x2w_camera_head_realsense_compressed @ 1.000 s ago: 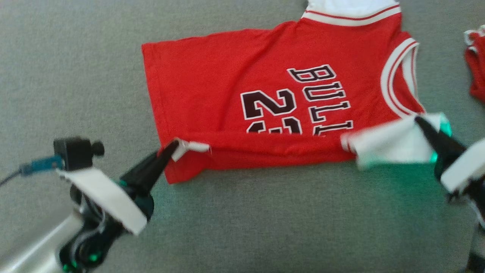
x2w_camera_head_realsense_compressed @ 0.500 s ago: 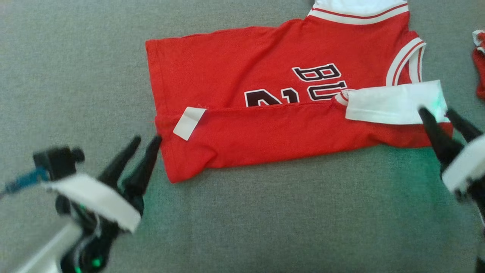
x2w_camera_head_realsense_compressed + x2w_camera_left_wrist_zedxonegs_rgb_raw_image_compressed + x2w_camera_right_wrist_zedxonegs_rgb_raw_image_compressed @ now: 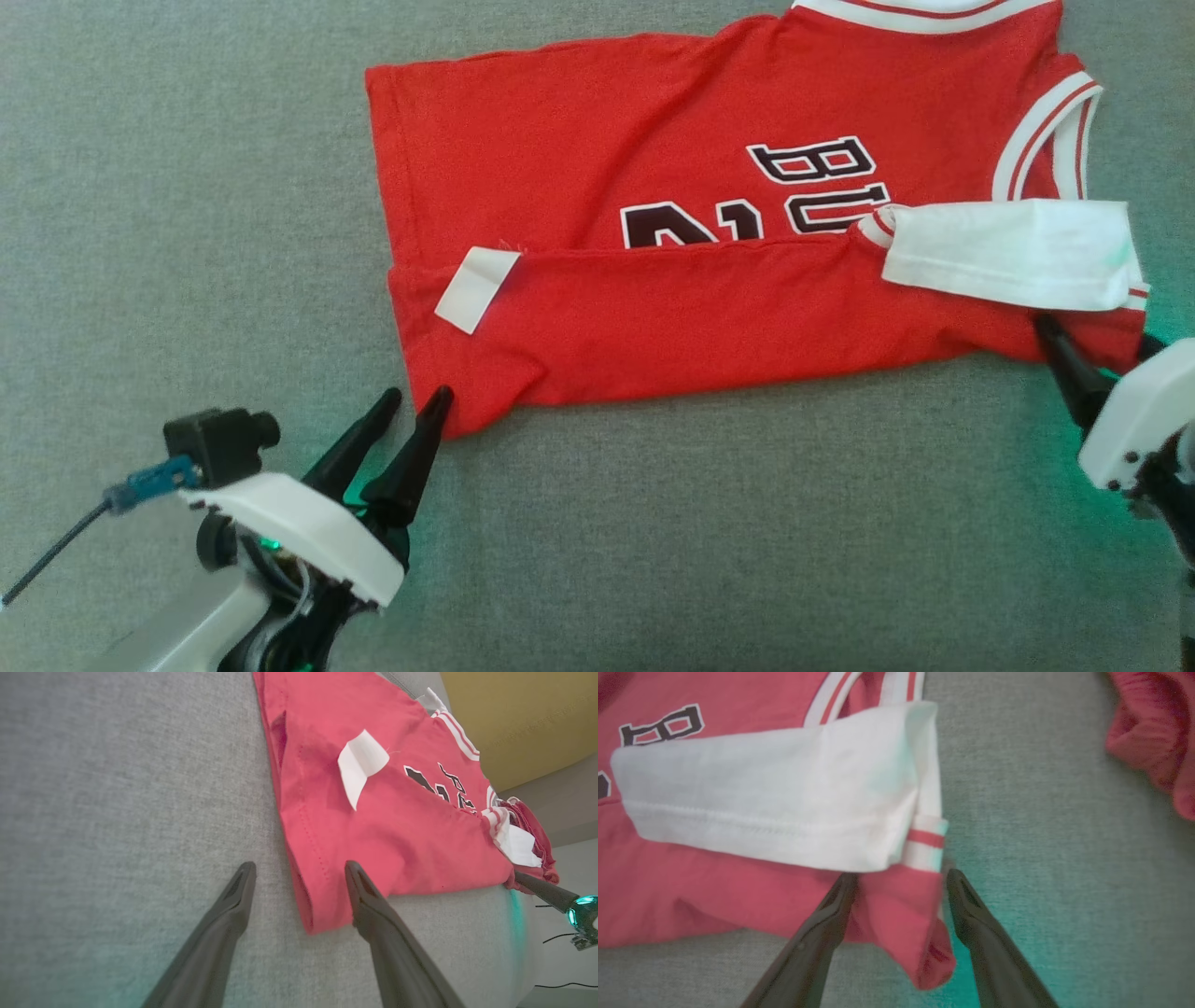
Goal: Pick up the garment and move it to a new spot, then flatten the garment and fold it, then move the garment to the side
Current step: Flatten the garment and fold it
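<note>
The garment is a red jersey with white trim and black lettering, spread on the grey surface. Its near edge is folded up over the front, with a white sleeve and a white label lying on top. My left gripper stands open at the near left corner, which lies between its fingers in the left wrist view. At the near right corner my right gripper is open too. In the right wrist view its fingers straddle that red corner loosely.
A second crumpled red cloth lies on the grey surface to the right of the jersey. A yellow wall rises beyond the surface's far side. Bare grey fabric stretches left of and in front of the jersey.
Both grippers have opened, let go of the folded edge and drawn back to the near corners. The folded flap with sleeve and label now rests on the jersey. The camera view shifted slightly.
</note>
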Motion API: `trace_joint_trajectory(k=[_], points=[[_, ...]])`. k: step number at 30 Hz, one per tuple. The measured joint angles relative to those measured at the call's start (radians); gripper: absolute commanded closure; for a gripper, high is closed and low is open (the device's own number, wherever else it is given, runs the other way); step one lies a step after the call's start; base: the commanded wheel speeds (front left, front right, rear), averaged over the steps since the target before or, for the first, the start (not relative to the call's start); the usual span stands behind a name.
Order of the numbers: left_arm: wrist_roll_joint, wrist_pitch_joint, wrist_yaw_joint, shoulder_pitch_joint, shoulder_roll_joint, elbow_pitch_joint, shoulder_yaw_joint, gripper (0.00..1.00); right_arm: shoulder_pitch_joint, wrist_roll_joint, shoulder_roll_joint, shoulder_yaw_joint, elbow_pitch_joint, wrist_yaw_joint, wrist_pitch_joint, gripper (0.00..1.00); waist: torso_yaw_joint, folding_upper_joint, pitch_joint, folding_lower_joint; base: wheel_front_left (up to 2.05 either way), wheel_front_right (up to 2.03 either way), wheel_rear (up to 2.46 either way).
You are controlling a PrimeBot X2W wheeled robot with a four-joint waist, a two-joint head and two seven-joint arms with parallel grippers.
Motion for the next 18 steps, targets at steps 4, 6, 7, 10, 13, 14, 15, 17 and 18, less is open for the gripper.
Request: trace_joint_trajectory(k=[4, 6, 7, 10, 13, 14, 15, 17, 18], points=[[0.0, 0.012, -0.018, -0.018, -0.011, 0.022, -0.004, 0.0, -0.004, 0.033, -0.004, 0.021, 0.01, 0.0, 0.006, 0.0, -0.001, 0.0, -0.001, 0.0, 0.0, 0.0, 0.0], [0.0, 0.015, -0.026, -0.021, -0.018, 0.034, -0.008, 0.0, -0.009, 0.051, -0.015, 0.04, 0.015, 0.0, 0.014, 0.0, -0.003, 0.0, -0.004, -0.0001, 0.0, 0.0, 0.0], [0.0, 0.022, -0.027, -0.023, -0.019, 0.037, -0.012, 0.0, -0.013, 0.059, -0.016, 0.047, 0.016, 0.0, 0.017, 0.0, -0.005, 0.0, -0.006, -0.0001, 0.0, 0.0, 0.0], [-0.001, 0.032, -0.044, -0.029, -0.022, 0.045, -0.022, 0.0, -0.014, 0.074, -0.02, 0.066, 0.019, 0.0, 0.023, 0.0, -0.01, 0.0, -0.011, -0.0001, 0.0, 0.0, 0.0], [-0.002, 0.04, -0.053, -0.029, -0.032, 0.045, -0.029, 0.0, -0.014, 0.095, -0.023, 0.079, 0.019, 0.0, 0.031, 0.0, -0.014, 0.0, -0.014, -0.0001, 0.0, 0.0, 0.0], [-0.002, 0.041, -0.053, -0.03, -0.035, 0.045, -0.032, 0.0, -0.014, 0.101, -0.028, 0.083, 0.018, 0.0, 0.033, 0.0, -0.015, 0.0, -0.013, -0.0001, 0.0, 0.0, 0.0], [-0.002, 0.047, -0.054, -0.03, -0.037, 0.045, -0.035, 0.0, -0.014, 0.107, -0.033, 0.088, 0.018, 0.0, 0.034, 0.0, -0.017, 0.0, -0.012, -0.0001, 0.0, 0.0, 0.0], [-0.001, 0.053, -0.057, -0.036, -0.04, 0.046, -0.041, 0.0, -0.014, 0.109, -0.042, 0.1, 0.017, 0.0, 0.039, 0.0, -0.018, 0.0, -0.008, -0.0001, 0.0, 0.0, 0.0], [0.0, 0.057, -0.06, -0.042, -0.043, 0.049, -0.044, 0.31, -0.015, 0.109, -0.045, 0.104, 0.017, 0.0, 0.039, 0.0, -0.018, 0.0, -0.006, -0.0001, 0.0, 0.0, 0.0]])
